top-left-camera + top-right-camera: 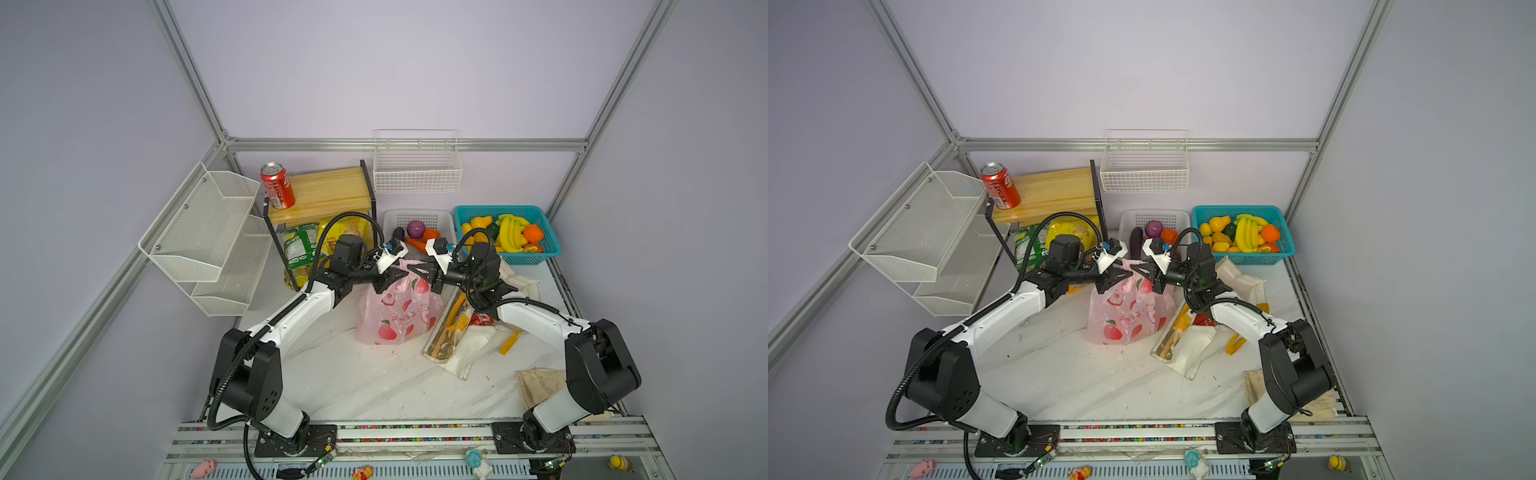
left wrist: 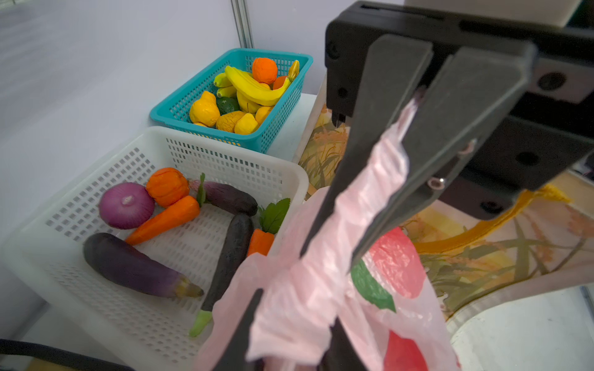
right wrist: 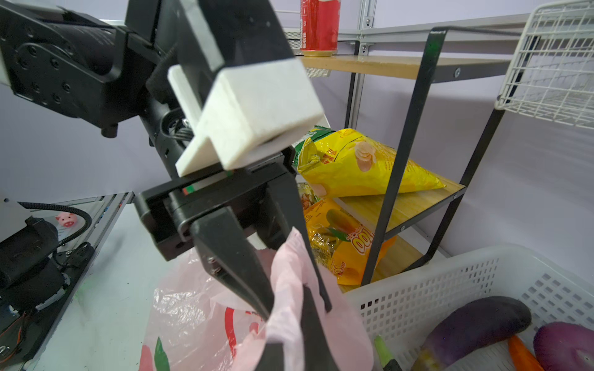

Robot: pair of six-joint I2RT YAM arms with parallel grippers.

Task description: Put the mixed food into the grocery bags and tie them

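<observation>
Nearest the lens in the left wrist view, the left gripper (image 2: 297,308) is seen closed on a bunched handle of the pink plastic bag (image 2: 411,305), with thin film squeezed between its black fingers. Facing it, the right gripper (image 2: 328,257) is clamped on a second twisted handle, its jaws pressed nearly together with only plastic between them. In a top view the left gripper (image 1: 395,276) and the right gripper (image 1: 417,272) are shown almost tip to tip above the bag's mouth, the handles drawn up between them. The bag, printed with red fruit, is stood on the desk (image 1: 353,386) near its middle, toward the far edge; its contents cannot be made out. Just beside it on the right, the white canvas tote (image 1: 469,349) is laid flat, something red showing at its opening. Along the far edge a white basket (image 1: 440,218) is placed, in which the purple onion (image 1: 416,229), carrots (image 2: 164,218) and aubergines (image 2: 128,266) are held. A teal basket (image 1: 528,259) of bananas (image 1: 509,235) and other toy fruit is set at the far right corner. At the far left corner the red cola can (image 1: 277,185) is stood upright on a wooden shelf (image 1: 332,191), with snack packets (image 1: 297,245) stored below. A beige cloth (image 1: 540,386) is seen near the front right corner.
</observation>
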